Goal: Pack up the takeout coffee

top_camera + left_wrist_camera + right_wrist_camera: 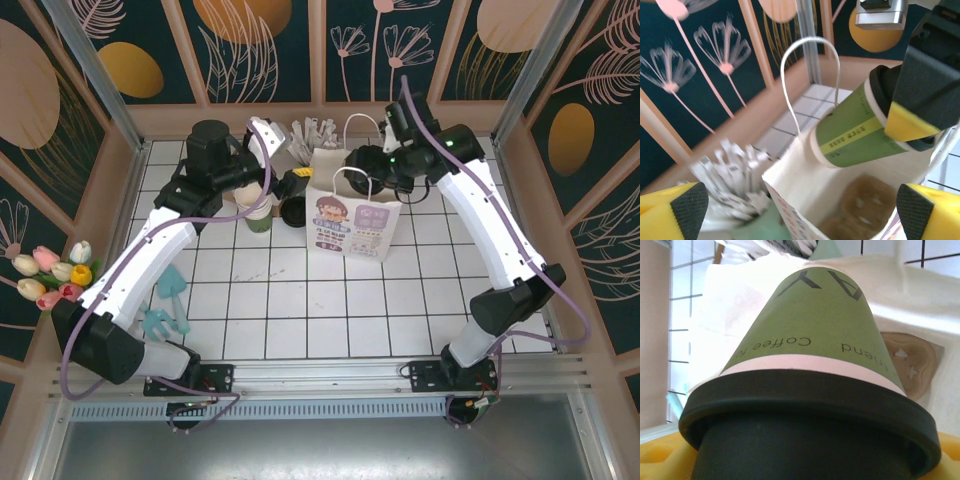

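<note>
Item: coffee cup [855,137], clamped at its lid in right end effector [368,164]; long axis tilted, base pointing down into open paper bag [790,167] below. Left end effector [802,207]: fingers apart, empty, alongside.

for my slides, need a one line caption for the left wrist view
Right gripper holds the takeout coffee tilted over the open paper bag, left gripper open in the foreground
</note>
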